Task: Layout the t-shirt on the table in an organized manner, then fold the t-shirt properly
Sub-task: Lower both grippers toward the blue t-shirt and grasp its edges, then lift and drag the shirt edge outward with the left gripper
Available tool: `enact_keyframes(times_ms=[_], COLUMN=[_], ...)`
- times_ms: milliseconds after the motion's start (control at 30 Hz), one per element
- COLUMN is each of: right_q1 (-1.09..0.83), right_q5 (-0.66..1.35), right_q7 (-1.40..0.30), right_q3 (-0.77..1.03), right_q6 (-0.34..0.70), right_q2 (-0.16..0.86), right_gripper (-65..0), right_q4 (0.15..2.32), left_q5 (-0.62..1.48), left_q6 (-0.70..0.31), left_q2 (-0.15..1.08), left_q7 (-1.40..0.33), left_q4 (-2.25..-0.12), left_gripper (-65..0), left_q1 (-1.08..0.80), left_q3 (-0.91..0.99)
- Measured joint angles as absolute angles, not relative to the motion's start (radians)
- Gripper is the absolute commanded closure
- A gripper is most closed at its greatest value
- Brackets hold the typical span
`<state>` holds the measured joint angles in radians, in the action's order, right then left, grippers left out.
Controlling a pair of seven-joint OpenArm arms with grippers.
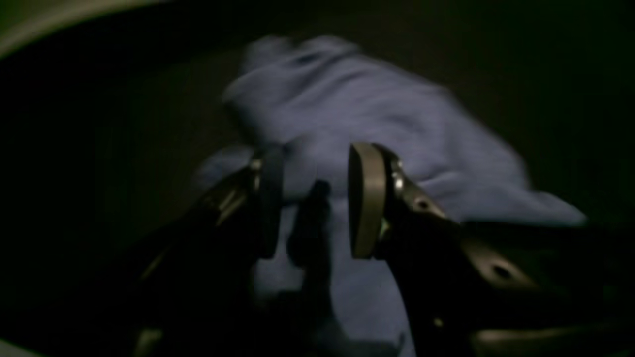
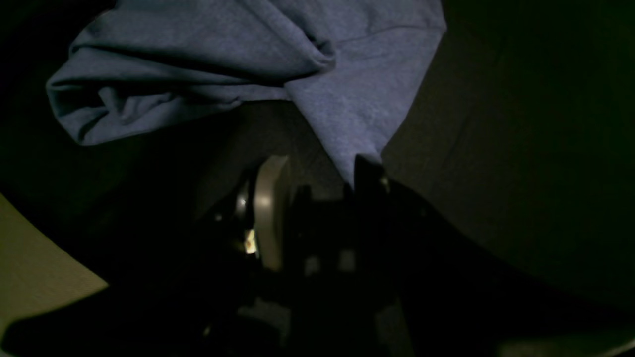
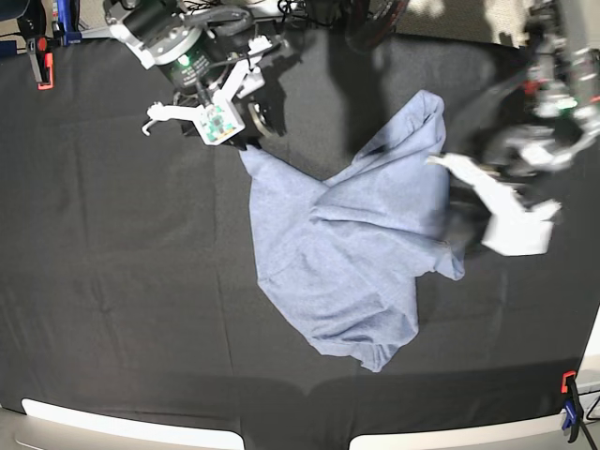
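Observation:
The light blue-grey t-shirt [image 3: 352, 253] lies crumpled and creased in the middle of the black table [image 3: 112, 262]. My right gripper [image 3: 248, 131] is at the shirt's far left corner. In the right wrist view this gripper [image 2: 321, 161] is part open, and the shirt's pointed corner [image 2: 354, 124] touches the inside of its dark finger [image 2: 369, 173]. My left gripper [image 3: 448, 202] is blurred and sits at the shirt's right edge. In the left wrist view it [image 1: 317, 153] is part open high over the bunched shirt [image 1: 357, 114], with cloth showing between its fingers.
Orange-black clamps stand at the far left corner [image 3: 39, 61] and the near right corner [image 3: 569, 417]. The table's front edge [image 3: 131, 429] runs along the bottom. Cables and the arm bases crowd the far edge [image 3: 309, 14].

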<state>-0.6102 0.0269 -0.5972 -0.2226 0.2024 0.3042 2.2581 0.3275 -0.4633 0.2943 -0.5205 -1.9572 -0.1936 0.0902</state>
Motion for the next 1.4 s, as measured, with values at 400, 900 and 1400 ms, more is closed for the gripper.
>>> enact_keyframes(times_ms=[400,900,1400], right_q1=[-0.612,-0.612,-0.612], right_q5=[-0.026,-0.026,-0.026], right_q7=[-0.630,-0.619,-0.619], right_q3=[-0.223,-0.223,-0.223], right_q6=[0.202,0.202,0.203], right_q2=[0.304,0.304,0.304], right_gripper=[-21.6,-21.5,-21.5], right_q4=[2.258,2.258,2.258], left_q5=[0.124,0.230,0.177], left_q6=[-0.344,-0.348,-0.170], left_q2=[0.297,0.296,0.470], left_q7=[-0.531,-0.471,-0.415], left_q4=[-1.957,-1.795,-1.607], left_gripper=[-20.3,0.0,0.0], left_q1=[-0.130,-0.078,0.020], left_q3=[0.014,0.025,0.308])
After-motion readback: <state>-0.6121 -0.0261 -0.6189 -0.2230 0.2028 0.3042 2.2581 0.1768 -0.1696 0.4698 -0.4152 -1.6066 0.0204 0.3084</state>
